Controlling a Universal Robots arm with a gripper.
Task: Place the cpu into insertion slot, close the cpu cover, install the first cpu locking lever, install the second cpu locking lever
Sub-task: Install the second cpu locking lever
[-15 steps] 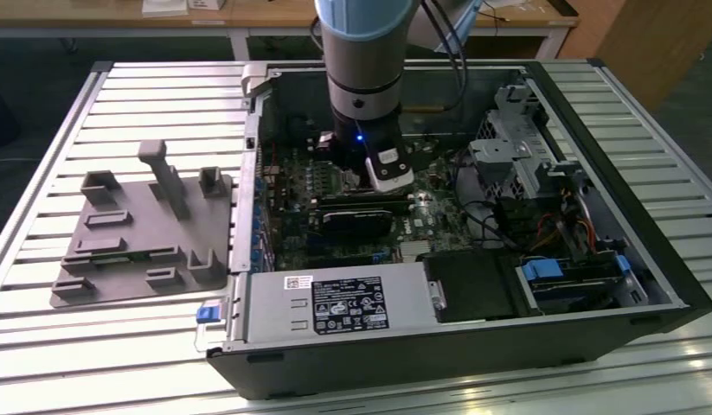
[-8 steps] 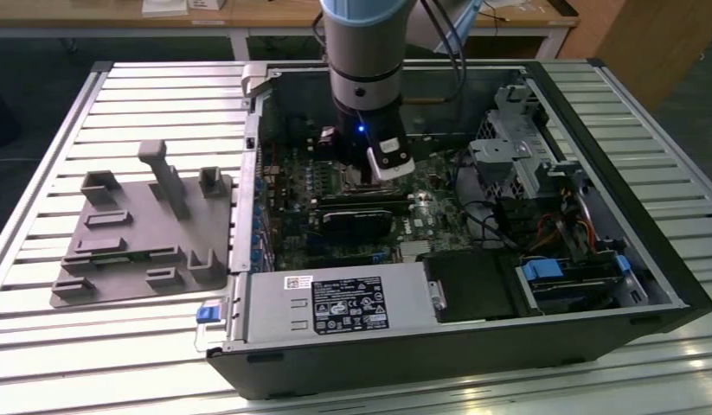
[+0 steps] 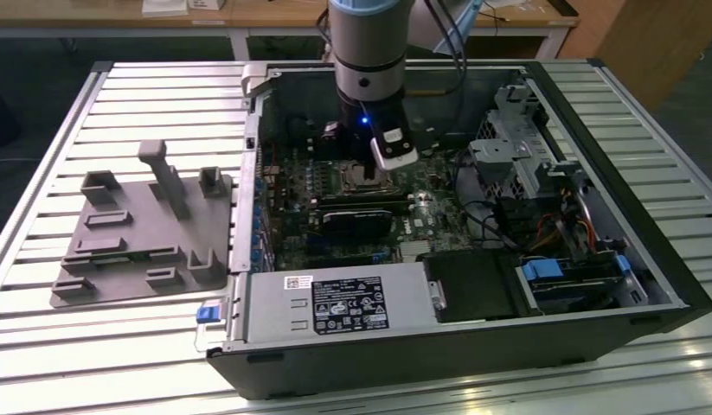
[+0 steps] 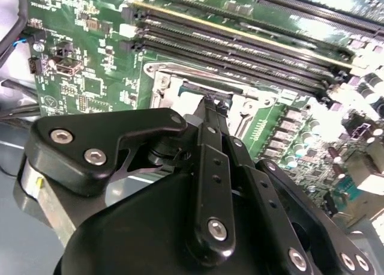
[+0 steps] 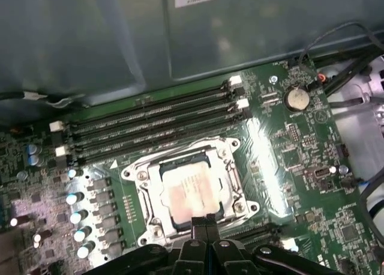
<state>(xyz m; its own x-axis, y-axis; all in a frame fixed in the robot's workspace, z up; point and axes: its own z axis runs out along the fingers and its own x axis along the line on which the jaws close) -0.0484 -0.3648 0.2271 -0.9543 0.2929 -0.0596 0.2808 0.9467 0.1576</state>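
Support surface: a slatted metal table (image 3: 55, 130) with ribbed grey panels. Directly on it lie 2 items. An open computer case (image 3: 448, 346) rests on its side toward the exterior view's right. A grey moulded fixture tray (image 3: 125, 259) with upright posts sits just beside it, on the exterior view's left.

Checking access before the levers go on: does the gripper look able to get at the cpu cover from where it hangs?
Probably yes. The gripper hangs just above the edge of the cpu cover, with nothing between them.
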